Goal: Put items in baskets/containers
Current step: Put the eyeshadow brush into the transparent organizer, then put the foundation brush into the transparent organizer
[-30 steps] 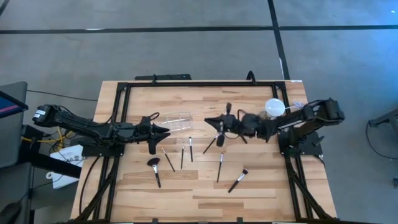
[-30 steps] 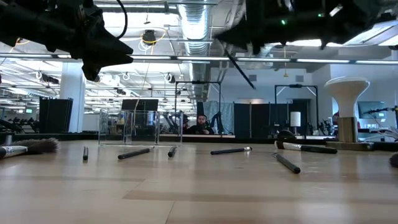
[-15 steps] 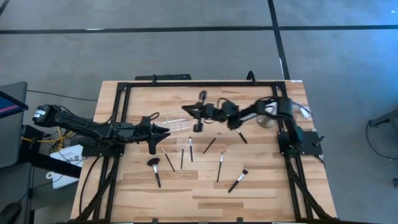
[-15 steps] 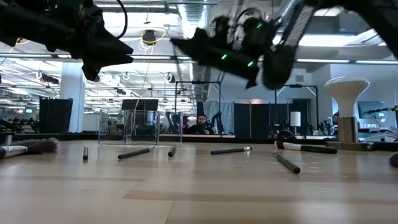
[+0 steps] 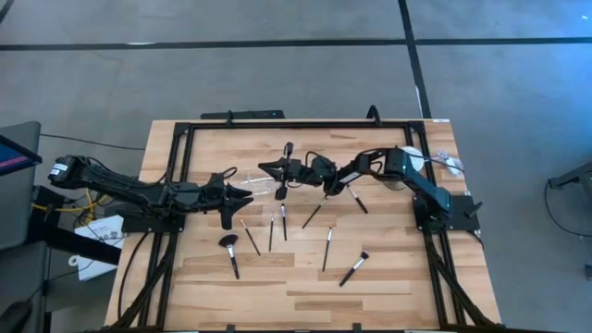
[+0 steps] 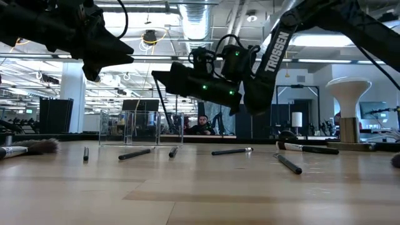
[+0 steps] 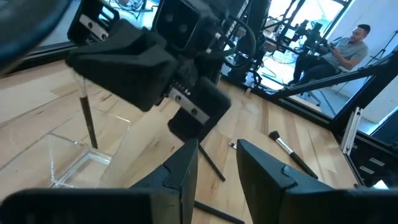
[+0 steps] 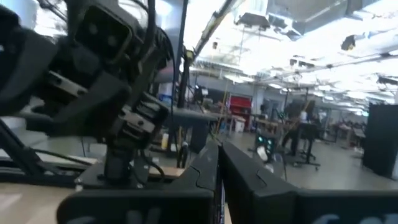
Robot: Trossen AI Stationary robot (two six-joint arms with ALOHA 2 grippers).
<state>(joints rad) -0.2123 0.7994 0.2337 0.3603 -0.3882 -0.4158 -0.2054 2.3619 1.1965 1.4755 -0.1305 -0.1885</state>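
Wooden table (image 5: 388,277): right gripper (image 5: 269,170) pinches a brush (image 6: 160,102) above the clear container (image 6: 140,127); left gripper (image 5: 242,195) narrowly parted.

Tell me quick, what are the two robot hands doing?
Left gripper: open, empty, beside the clear container.
Right gripper: shut on a makeup brush, above the container.

One legible mark: "TROSSEN" in white capitals, running along my right arm's dark link (image 6: 279,51), low view. No other lettering or numbers I can read.
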